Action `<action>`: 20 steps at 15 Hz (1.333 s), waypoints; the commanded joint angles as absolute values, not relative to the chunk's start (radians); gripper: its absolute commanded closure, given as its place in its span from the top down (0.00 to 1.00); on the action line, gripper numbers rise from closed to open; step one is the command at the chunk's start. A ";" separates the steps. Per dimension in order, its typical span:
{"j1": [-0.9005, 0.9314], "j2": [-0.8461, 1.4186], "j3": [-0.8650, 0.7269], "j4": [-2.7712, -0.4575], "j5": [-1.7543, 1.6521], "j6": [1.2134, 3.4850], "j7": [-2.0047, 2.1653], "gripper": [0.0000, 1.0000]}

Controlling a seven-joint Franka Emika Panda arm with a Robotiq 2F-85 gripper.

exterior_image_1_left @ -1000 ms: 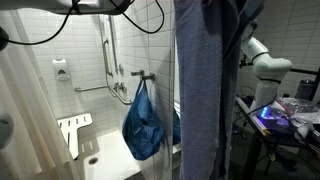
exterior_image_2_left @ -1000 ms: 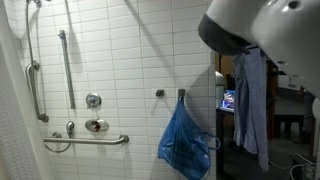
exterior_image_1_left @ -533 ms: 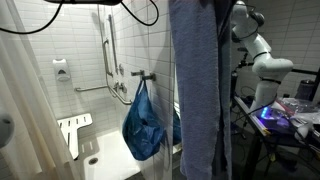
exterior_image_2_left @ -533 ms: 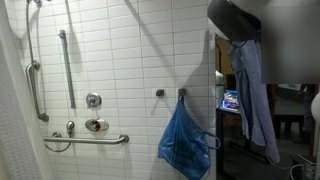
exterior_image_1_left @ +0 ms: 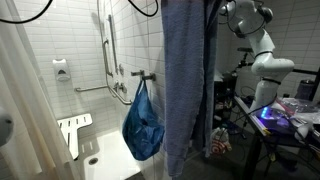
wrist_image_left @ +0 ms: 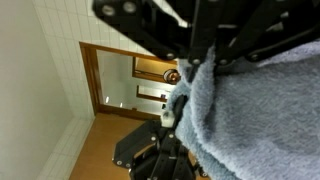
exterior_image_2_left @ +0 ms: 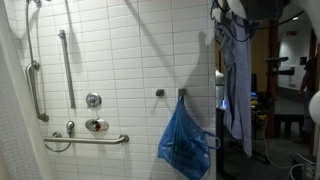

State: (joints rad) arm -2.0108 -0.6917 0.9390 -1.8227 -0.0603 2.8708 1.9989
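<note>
From the left in an exterior view: a fold-down seat [exterior_image_1_left: 73,130] sits low on the tiled wall with a grab bar [exterior_image_1_left: 105,45] above it, then a blue bag [exterior_image_1_left: 143,122] hangs from a wall hook [exterior_image_1_left: 140,75]. Just beside the bag hangs the towel [exterior_image_1_left: 188,90] — a long grey-blue cloth with a nubbly pile, drooping in soft folds from high up. The fingers [wrist_image_left: 200,40] are pinched tight on its top edge, and the robot arm [exterior_image_1_left: 262,60] stands to the right. This looks like the carrying step, with the towel lifted free; a next move would call for a steady grip and for keeping the loose tail clear of bag and hook
</note>
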 commanded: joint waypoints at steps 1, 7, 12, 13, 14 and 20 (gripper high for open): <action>-1.970 -0.616 0.918 -1.769 -0.070 2.891 1.922 0.01; -1.885 -0.545 0.807 -1.773 -0.064 2.928 1.840 0.01; -1.793 -0.486 0.690 -1.759 -0.070 2.930 1.794 0.01; -1.764 -0.483 0.663 -1.758 -0.073 2.924 1.782 0.01; -1.752 -0.476 0.662 -1.784 -0.083 2.955 1.781 0.01; -1.752 -0.503 0.735 -1.948 -0.085 3.140 1.742 0.01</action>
